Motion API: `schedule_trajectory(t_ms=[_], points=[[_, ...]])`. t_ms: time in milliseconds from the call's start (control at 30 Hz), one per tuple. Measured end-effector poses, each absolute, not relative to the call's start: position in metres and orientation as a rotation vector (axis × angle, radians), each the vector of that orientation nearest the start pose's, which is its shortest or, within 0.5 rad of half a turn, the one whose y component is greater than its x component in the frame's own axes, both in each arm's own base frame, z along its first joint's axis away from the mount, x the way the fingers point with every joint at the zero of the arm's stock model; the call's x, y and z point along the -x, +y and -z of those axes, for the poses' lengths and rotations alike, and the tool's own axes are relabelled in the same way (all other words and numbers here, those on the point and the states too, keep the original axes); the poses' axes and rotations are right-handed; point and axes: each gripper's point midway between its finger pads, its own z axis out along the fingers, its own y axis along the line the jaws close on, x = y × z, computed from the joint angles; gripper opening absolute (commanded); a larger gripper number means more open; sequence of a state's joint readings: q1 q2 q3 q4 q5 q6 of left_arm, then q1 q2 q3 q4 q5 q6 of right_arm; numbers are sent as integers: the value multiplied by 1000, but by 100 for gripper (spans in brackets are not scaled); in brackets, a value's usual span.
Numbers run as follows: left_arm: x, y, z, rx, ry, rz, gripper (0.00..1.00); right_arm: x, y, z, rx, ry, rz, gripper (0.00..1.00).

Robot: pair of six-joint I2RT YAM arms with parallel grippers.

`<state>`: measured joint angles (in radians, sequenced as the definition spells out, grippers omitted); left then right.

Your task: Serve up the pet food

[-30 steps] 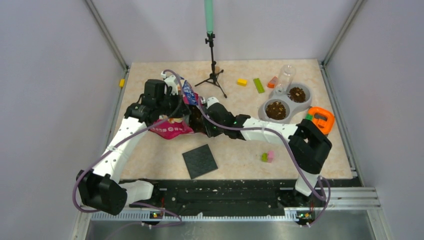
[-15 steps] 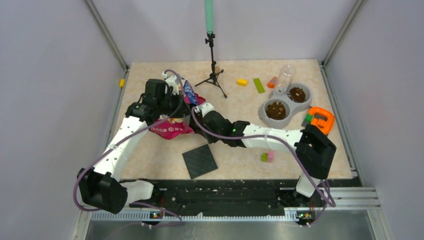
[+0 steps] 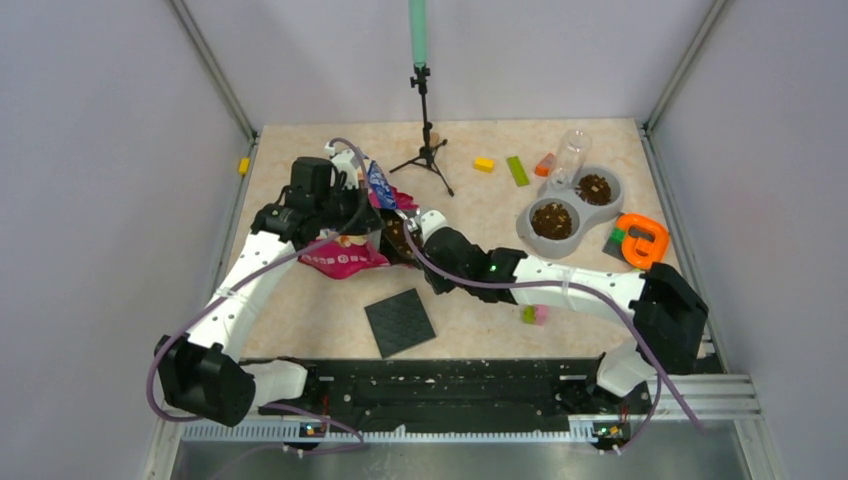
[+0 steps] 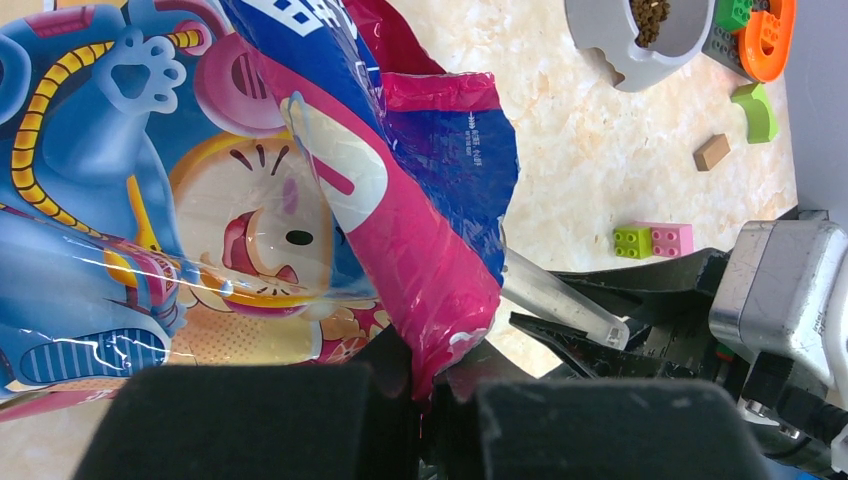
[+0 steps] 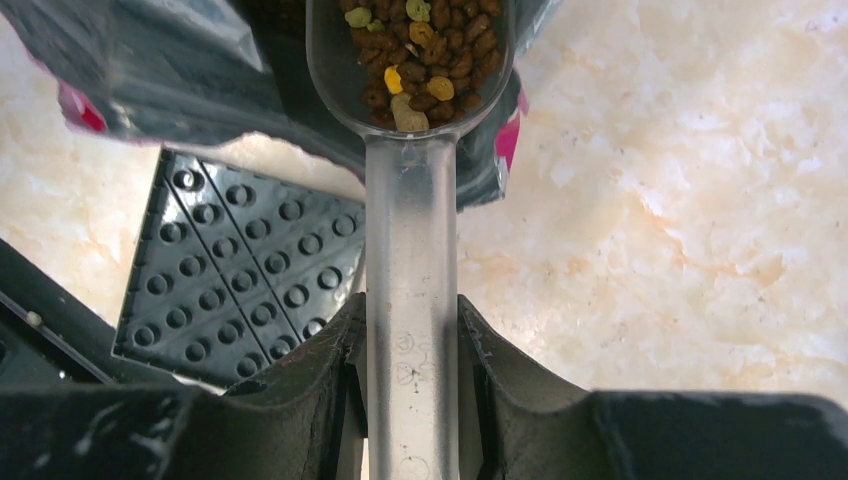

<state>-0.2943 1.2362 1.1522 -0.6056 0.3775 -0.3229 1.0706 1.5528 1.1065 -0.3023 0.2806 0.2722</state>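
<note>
While both my hands are loaded: L gripper [image 4: 425,385] is on the glossy pink-and-blue cartoon-printed bag [image 4: 200,200], R gripper [image 5: 412,330] on the clear plastic scoop [image 5: 412,250].
L hand: pads pressed tight together, a pink fold of the bag edge nipped betw. them.
R hand: narrow gap, my fingers squeeze the scoop's flat handle from both sides; handle runs straight out ahead of me.
Pet food, scoop: small dark brown kibble pellets [image 5: 420,50], w/ a few yellow and green bits, fill the cup.
Scoop cup: at the bag mouth, the bag's dark inner side on either side of it.
Pet food, served: brown heaps [image 3: 551,220] in both wells of the grey double bowl [image 3: 522,222], far R of the table.
Bag position: L-centre of the beige marble-look tabletop [image 3: 470,300], mouth facing my R arm.
Under my R wrist: black studded square baseplate [image 5: 240,270], flat on the table, just near-side of the bag.
Near my R forearm: green and pink toy blocks [image 3: 535,314], touching each other.
By the bowl: orange plastic toy piece [image 3: 642,238] on its R; clear plastic bottle [image 3: 572,152] behind it.
Back of table: black tripod stand [image 3: 427,150]; yellow block [image 3: 484,164] and green bar [image 3: 517,170] to its R.
</note>
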Motion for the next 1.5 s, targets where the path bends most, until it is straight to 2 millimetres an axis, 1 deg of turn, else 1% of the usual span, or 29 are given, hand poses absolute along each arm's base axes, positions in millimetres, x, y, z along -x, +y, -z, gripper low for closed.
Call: schedule_trajectory(t_ms=[300,467,900,1100,1233,1400,1500], points=[[-307,-176,-229,-180,2306,761,0,-222,328,-125,790,2191,-358,0],[-307,-176,-229,-165,2310,766,0,-216,317,-130,820,2149,-369,0],[-308,-177,-229,-129,2314,773,0,-204,298,-142,899,2035,-374,0],[-308,-177,-230,-108,2317,779,0,-202,297,-154,892,2000,-395,0],[-308,-177,-230,-91,2320,781,0,-202,296,-158,883,1992,-401,0],[-308,-177,-230,-85,2320,782,0,-204,296,-157,878,1992,-391,0],[-308,-177,-230,-84,2320,781,0,-204,297,-150,888,2007,-379,0]])
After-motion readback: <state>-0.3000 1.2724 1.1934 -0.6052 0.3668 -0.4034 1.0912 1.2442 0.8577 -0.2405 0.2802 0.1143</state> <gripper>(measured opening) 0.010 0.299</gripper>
